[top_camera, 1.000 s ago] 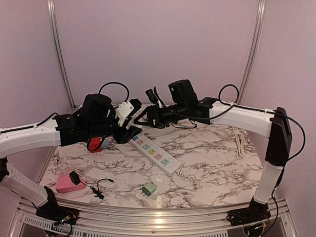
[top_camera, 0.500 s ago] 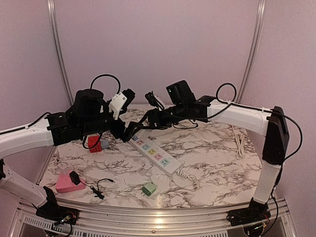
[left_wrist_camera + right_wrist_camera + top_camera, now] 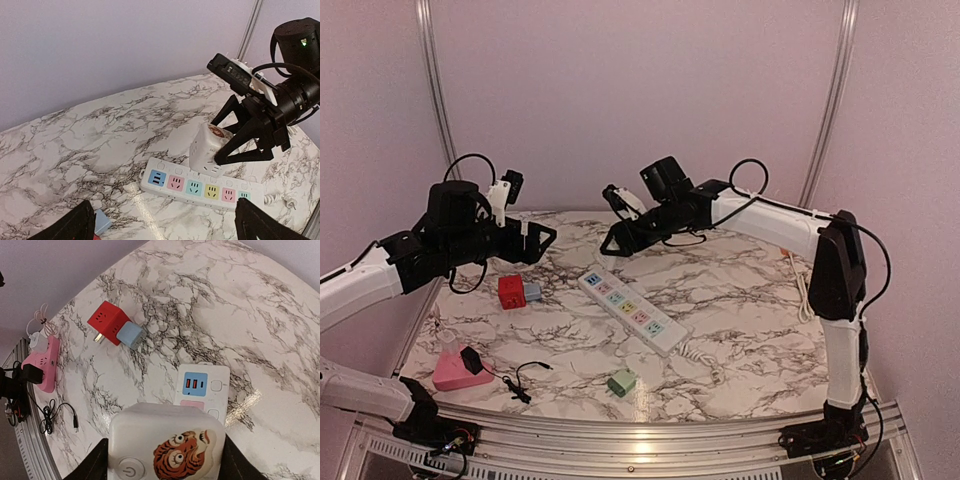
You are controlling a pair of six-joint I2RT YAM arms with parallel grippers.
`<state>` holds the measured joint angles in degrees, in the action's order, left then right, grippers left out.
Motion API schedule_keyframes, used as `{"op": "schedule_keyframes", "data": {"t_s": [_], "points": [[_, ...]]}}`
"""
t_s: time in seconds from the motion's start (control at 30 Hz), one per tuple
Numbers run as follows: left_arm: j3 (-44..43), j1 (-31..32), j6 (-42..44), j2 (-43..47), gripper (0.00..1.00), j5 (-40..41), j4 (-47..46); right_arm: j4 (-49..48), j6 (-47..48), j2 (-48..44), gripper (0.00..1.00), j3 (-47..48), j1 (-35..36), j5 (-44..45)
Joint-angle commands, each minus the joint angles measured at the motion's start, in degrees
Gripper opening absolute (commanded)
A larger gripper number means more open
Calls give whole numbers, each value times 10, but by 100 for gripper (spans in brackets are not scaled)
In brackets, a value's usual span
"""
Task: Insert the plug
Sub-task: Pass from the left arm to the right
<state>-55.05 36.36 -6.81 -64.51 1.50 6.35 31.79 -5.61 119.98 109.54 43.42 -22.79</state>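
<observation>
The plug is a white cube with a tiger sticker and a power button. My right gripper is shut on its two sides. It hangs tilted just above the blue-socket end of the white power strip, and its prongs are hidden. In the left wrist view the cube sits between the right gripper's black fingers. In the top view the right gripper hovers over the far end of the strip. My left gripper stands open and empty well to the left, facing the strip.
A red cube plug joined to a small blue adapter lies left of the strip. A pink socket block with a black plug, a thin black cable and a green plug lie near the front. A white cord runs along the right edge.
My left gripper has opened wide and drawn back to the left, away from the white cube. The right gripper keeps the cube and has moved down and back.
</observation>
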Motion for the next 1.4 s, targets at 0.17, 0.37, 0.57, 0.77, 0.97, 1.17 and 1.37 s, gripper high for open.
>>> {"op": "schedule_keyframes", "data": {"t_s": [0.17,0.37,0.57,0.77,0.97,1.17,1.37], "points": [[22,-115,-80,15,99,-129,53,37,84,59,18,86,4,49],[62,-133,-81,29,99,-133,21,34,104,74,18,78,19,77],[86,-136,-84,18,99,-135,0,16,122,87,18,74,38,115],[93,-141,-91,14,99,-143,-15,-20,116,97,18,57,40,128],[95,-145,-92,7,99,-150,-19,-31,115,112,18,62,40,128],[95,-150,-93,2,99,-159,-21,-10,106,103,18,68,40,109],[96,-150,-90,5,99,-231,-48,23,84,61,18,61,40,32]]}}
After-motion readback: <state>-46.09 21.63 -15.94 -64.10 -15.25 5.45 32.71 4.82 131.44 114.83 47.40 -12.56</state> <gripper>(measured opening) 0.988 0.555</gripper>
